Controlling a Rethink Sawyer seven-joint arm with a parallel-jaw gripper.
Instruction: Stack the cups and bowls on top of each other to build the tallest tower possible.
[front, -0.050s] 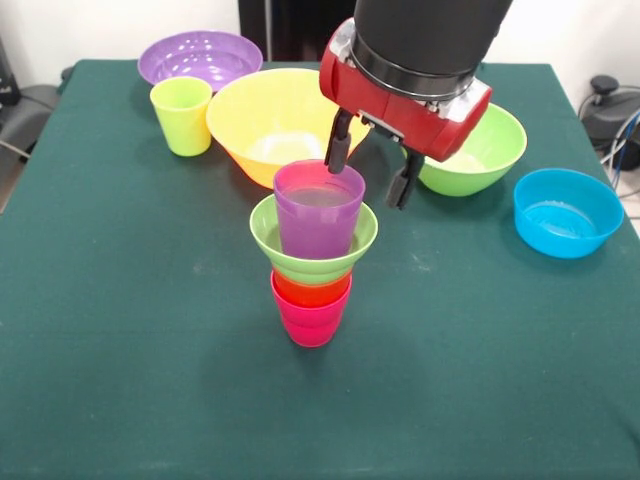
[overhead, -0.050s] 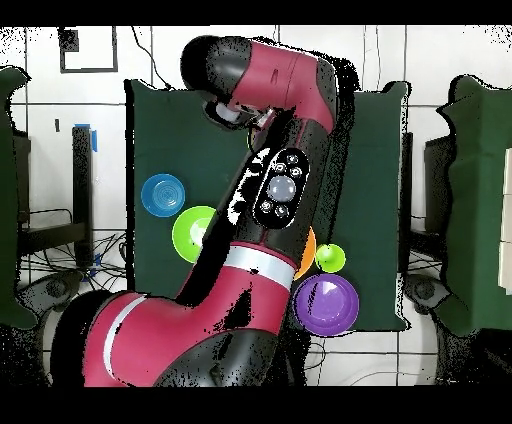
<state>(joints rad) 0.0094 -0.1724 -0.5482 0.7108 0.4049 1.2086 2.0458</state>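
Gripper (front, -0.050s: 375, 172) hangs with fingers spread apart, holding nothing, just behind the purple cup (front, -0.050s: 319, 210) that tops the tower (front, -0.050s: 313, 255): purple cup in small lime green bowl (front, -0.050s: 314, 240), on orange cup (front, -0.050s: 311, 290), on red-pink cup (front, -0.050s: 311, 320) on the table (front, -0.050s: 120, 330). Loose: one lime green cup (front, -0.050s: 182, 115), four bowls – purple bowl (front, -0.050s: 199, 58), orange-yellow bowl (front, -0.050s: 275, 120), medium lime green bowl (front, -0.050s: 480, 150), one blue bowl (front, -0.050s: 566, 211). Arm (overhead, -0.050s: 270, 190) hides the tower overhead; the medium green bowl is partly covered in front.
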